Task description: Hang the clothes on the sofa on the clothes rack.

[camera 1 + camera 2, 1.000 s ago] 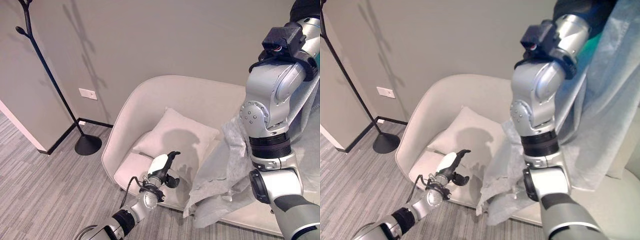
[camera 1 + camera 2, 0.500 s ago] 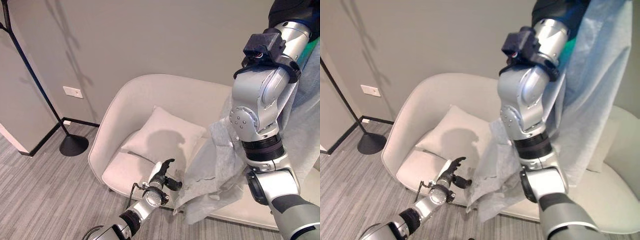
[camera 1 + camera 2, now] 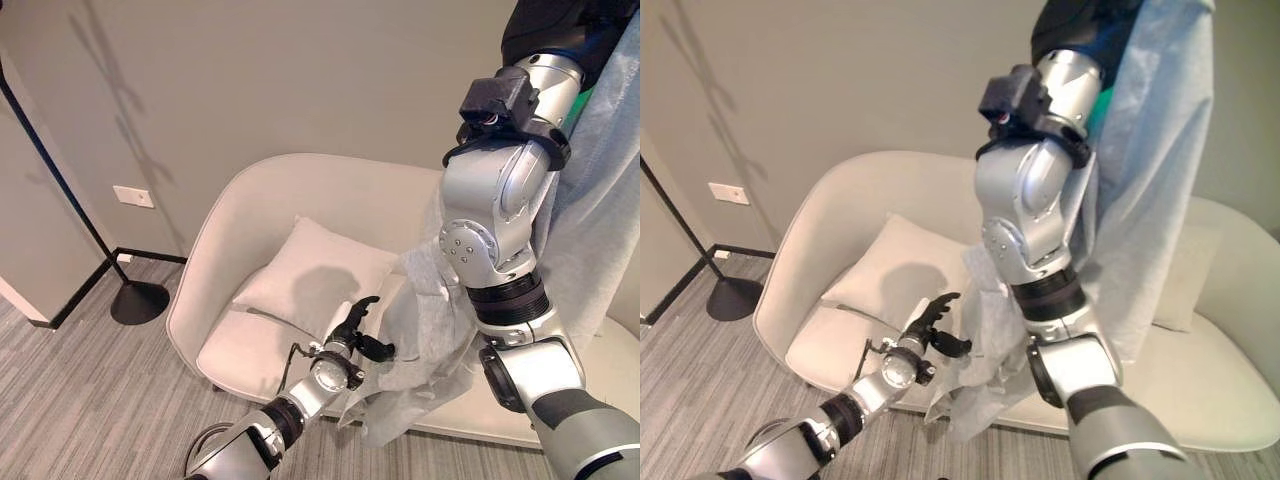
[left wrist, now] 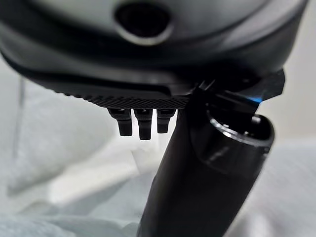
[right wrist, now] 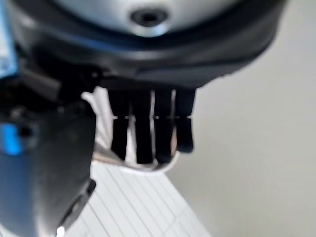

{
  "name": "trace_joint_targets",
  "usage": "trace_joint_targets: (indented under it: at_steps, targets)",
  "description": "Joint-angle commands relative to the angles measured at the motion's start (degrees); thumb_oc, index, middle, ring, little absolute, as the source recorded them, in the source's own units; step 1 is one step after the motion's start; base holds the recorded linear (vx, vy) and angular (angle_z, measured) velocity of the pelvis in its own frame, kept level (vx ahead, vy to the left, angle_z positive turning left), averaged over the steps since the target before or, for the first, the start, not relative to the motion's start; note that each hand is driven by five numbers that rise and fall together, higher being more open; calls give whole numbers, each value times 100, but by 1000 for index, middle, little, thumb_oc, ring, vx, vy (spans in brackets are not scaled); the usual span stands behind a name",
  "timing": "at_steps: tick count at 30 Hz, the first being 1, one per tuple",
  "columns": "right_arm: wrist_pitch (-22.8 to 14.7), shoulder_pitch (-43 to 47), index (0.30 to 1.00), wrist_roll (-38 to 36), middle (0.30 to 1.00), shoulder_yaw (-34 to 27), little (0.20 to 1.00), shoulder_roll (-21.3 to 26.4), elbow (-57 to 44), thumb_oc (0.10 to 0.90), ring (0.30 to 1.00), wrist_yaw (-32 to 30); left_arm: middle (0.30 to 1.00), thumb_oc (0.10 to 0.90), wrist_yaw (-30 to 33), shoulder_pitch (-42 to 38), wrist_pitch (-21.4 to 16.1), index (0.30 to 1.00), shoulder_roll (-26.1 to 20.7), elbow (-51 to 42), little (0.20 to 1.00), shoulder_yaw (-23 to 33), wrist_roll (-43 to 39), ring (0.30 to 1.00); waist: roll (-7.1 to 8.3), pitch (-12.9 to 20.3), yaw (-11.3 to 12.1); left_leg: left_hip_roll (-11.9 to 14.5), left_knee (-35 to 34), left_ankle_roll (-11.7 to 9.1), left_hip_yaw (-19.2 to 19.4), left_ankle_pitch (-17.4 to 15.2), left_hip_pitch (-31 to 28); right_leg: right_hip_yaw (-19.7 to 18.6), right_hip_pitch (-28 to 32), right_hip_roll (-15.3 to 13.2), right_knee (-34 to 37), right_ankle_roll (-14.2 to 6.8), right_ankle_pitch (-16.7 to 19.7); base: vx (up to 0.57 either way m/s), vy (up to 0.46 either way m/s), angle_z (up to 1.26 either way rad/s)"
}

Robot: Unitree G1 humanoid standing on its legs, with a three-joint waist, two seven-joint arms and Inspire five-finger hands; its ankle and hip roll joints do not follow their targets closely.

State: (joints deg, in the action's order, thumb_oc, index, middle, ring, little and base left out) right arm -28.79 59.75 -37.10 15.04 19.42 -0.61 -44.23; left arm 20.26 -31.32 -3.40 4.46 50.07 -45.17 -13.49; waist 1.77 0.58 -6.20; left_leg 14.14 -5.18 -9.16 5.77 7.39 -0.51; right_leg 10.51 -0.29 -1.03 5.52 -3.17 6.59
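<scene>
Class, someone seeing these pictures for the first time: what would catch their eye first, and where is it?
A pale garment held up high by the right robot hand, hanging over the sofa. Lower down, the left robot hand reaches for its bottom edge beside the cushion.

Thin, crinkled pale cloth garment (image 3: 420, 340); matt, smooth fabric sofa (image 3: 330, 200); black metal rack (image 3: 60, 180).

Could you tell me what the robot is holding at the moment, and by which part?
The right hand holds the pale garment raised high, fingers curled round a white edge of it. The left hand reaches open toward its lower folds, gripping nothing.
</scene>
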Motion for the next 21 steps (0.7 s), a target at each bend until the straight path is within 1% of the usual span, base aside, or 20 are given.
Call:
trace_joint_targets:
  at_steps: [1, 7, 8, 9, 10, 12, 13, 14, 15, 16, 17, 18, 21]
  targets:
    - [-50, 1029, 300, 4, 300, -136, 300, -35, 384, 400, 300, 332, 900, 800, -134, -977, -529, 900, 759, 284, 900, -339, -243, 900, 123, 292, 81, 324, 18, -184, 91, -398, -64, -168, 192, 156, -52, 116, -638, -23, -47, -4]
    - [-47, 998, 300, -78, 300, -125, 300, -12, 442, 400, 300, 387, 900, 800, -358, -970, -527, 900, 1054, 255, 900, -593, -549, 900, 100, 274, 20, 391, 18, -194, 106, -377, -76, -231, 180, 223, -52, 159, -642, -20, -47, -10]
    - [-47, 988, 300, -95, 300, -122, 300, -17, 454, 400, 300, 401, 900, 800, -416, -941, -522, 900, 1129, 270, 900, -657, -601, 900, 96, 271, 7, 402, 18, -195, 107, -375, -78, -228, 182, 230, -52, 163, -643, -23, -38, -6]
    - [-54, 953, 300, -132, 300, -98, 300, -75, 447, 400, 300, 423, 900, 800, -548, -830, -520, 900, 1267, 207, 900, -833, -752, 900, 77, 242, -10, 407, 18, -197, 96, -364, -66, -233, 182, 233, -52, 172, -636, -23, -38, -2]
    - [-52, 942, 300, -130, 300, -102, 300, -72, 442, 400, 300, 422, 900, 800, -548, -818, -522, 900, 1268, 206, 900, -845, -755, 900, 79, 248, -8, 408, 18, -198, 92, -364, -65, -230, 182, 234, -52, 172, -636, -37, -34, -2]
    - [-10, 909, 300, -112, 300, -64, 300, -72, 379, 400, 300, 439, 900, 800, -667, -702, -527, 900, 1361, 123, 900, -989, -948, 900, 61, 214, -18, 397, 18, -196, 94, -346, -52, -221, 185, 233, -52, 178, -630, -29, -8, 0]
    - [48, 918, 300, -115, 300, -16, 300, -78, 361, 400, 300, 465, 900, 800, -781, -622, -510, 900, 1408, 37, 900, -1116, -1186, 900, 54, 178, -31, 387, 18, -198, 96, -338, -40, -219, 181, 226, -52, 187, -623, -51, -9, 0]
    - [69, 924, 300, -118, 300, -10, 300, -78, 379, 400, 300, 465, 900, 800, -823, -560, -500, 900, 1428, 35, 900, -1123, -1379, 900, 50, 165, -34, 387, 18, -195, 97, -334, -46, -213, 186, 226, -52, 190, -618, -43, -8, 1]
    - [68, 922, 300, -119, 300, -11, 300, -77, 380, 400, 300, 466, 900, 800, -826, -559, -501, 900, 1427, 36, 900, -1126, -1387, 900, 51, 165, -32, 387, 18, -195, 97, -334, -48, -213, 188, 226, -52, 190, -618, 0, 0, 0]
    - [95, 932, 300, -139, 300, -5, 300, -87, 443, 400, 300, 463, 834, 756, -879, -483, -492, 834, 1448, -14, 834, -1154, -1614, 834, 42, 153, -46, 391, 18, -189, 104, -337, -60, -224, 193, 225, -52, 195, -608, 0, 0, 0]
    - [95, 942, 300, -158, 300, -1, 300, -91, 481, 400, 300, 453, 486, 524, -888, -458, -481, 486, 1440, -23, 486, -1151, -1688, 486, 38, 154, -45, 395, 18, -187, 113, -337, -69, -232, 196, 229, -52, 196, -606, 0, 0, 0]
    - [106, 963, 300, -163, 300, -6, 300, -87, 523, 400, 300, 441, 300, 400, -889, -437, -471, 300, 1425, -20, 300, -1128, -1758, 300, 34, 155, -44, 396, 18, -184, 127, -337, -76, -233, 196, 232, -52, 196, -606, 0, 0, 0]
    - [126, 966, 300, -159, 300, -46, 300, -69, 546, 400, 300, 433, 300, 400, -888, -387, -437, 300, 1414, 32, 300, -1066, -1945, 300, 30, 165, -44, 397, 18, -181, 136, -328, -85, -237, 197, 230, -52, 199, -609, 0, 0, 0]
